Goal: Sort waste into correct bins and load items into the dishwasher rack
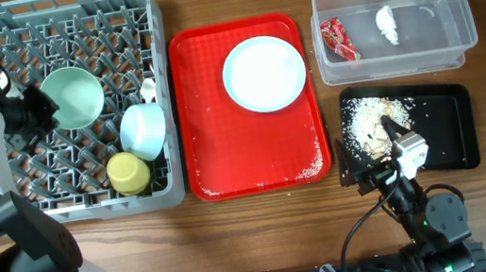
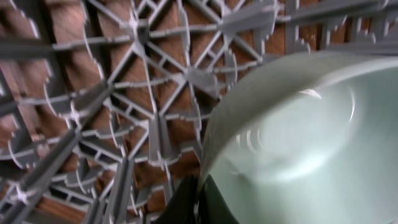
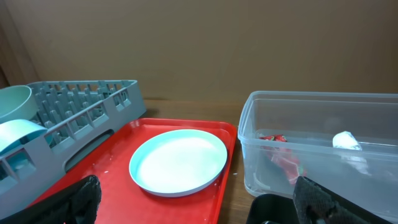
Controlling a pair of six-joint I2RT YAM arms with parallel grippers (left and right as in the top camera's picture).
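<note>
My left gripper [image 1: 41,111] is shut on the rim of a pale-green bowl [image 1: 73,96] inside the grey dishwasher rack [image 1: 6,209]; the left wrist view shows the rim [image 2: 261,124] pinched between both fingers [image 2: 199,202]. A pale-blue bowl [image 1: 143,131] and a yellow cup [image 1: 128,172] sit in the rack. The round pale-blue plate [image 1: 264,74] lies on the red serving tray [image 1: 216,149]. The clear tub [image 1: 458,39] holds the red wrapper [image 1: 338,39] and the white tissue [image 1: 388,25]. Rice scraps [image 1: 369,116] lie in the black tray [image 1: 447,126]. My right gripper [image 1: 383,166] is open and empty over that tray's front left corner.
A small white piece [image 1: 149,89] stands in the rack by its right wall. In the right wrist view the plate [image 3: 178,162], the tub [image 3: 311,143] and the rack's wall [image 3: 81,115] lie ahead of the open fingers [image 3: 199,214]. A few crumbs dot the red tray.
</note>
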